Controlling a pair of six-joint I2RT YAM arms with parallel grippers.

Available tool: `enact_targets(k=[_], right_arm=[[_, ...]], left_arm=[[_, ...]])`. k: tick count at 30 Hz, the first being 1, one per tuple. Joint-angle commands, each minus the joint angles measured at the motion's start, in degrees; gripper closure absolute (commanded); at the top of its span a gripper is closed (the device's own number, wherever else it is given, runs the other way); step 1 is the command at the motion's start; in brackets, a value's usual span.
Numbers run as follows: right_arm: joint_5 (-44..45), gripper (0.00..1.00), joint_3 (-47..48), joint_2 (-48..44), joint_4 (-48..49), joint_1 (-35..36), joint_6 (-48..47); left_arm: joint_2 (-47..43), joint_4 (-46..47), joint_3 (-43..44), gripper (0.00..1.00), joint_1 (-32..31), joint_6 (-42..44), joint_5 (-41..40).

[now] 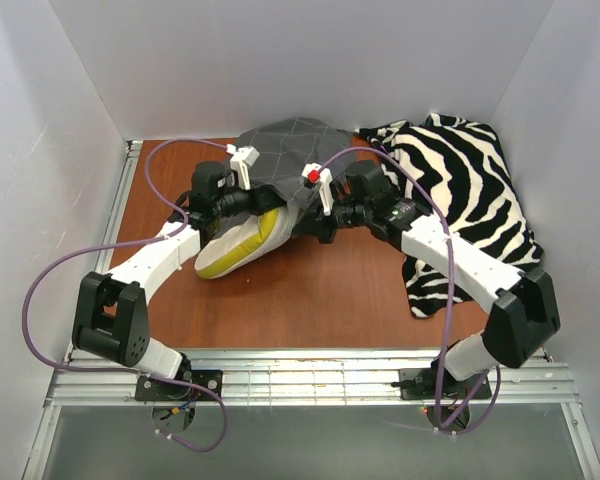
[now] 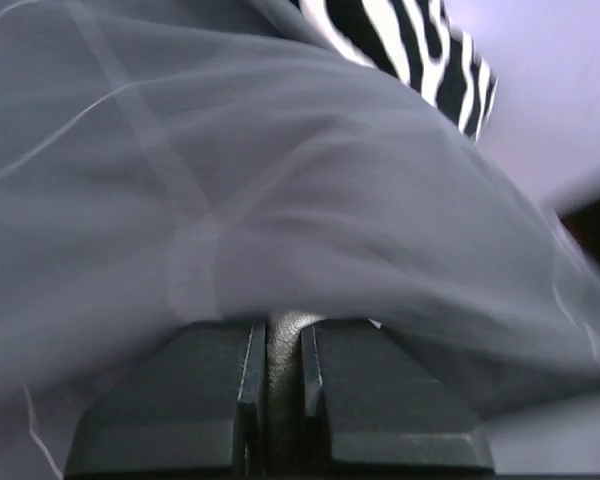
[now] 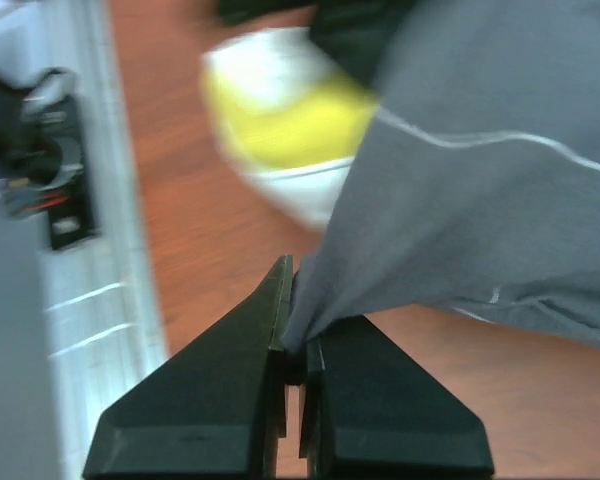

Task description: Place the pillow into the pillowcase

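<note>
Now | left gripper (image 2: pixel 283 335) pinches pillow, right gripper (image 3: pixel 292 320) pinches pillowcase (image 1: pixel 285 150) | pillow (image 1: pixel 242 245) partly inside

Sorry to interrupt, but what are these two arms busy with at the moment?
The left end effector is shut on the pillow and the right end effector on a pinch of the dark grey pillowcase, which covers the far part of the pillow. Its yellow-edged near end sticks out. A zebra-striped fabric lies to the right.
</note>
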Motion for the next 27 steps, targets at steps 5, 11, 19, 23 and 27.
enact_targets(k=[5,11,19,23,27], right_arm=[[-15.7,0.99,5.9,-13.4,-3.8,5.9,-2.4],[-18.6,0.99,-11.4,-16.8,8.6,7.0,9.5],[-14.6,0.99,-24.0,-22.9,12.2,5.7,17.7],[-11.8,0.99,-27.0,-24.7,13.9,5.1,20.3],[-9.0,0.99,-29.2,-24.1,8.8,2.6,16.8]], left_arm=[[-2.0,8.9,14.4,1.00,8.3,-8.2,-18.5],[-4.4,4.6,-1.5,1.00,-8.4,1.3,-30.9],[7.4,-5.7,-10.1,1.00,-12.2,12.0,-40.8],[3.0,-10.5,-8.0,0.70,-6.5,15.4,-30.4],[-2.4,-30.3,0.0,0.44,-0.5,28.7,-2.5]])
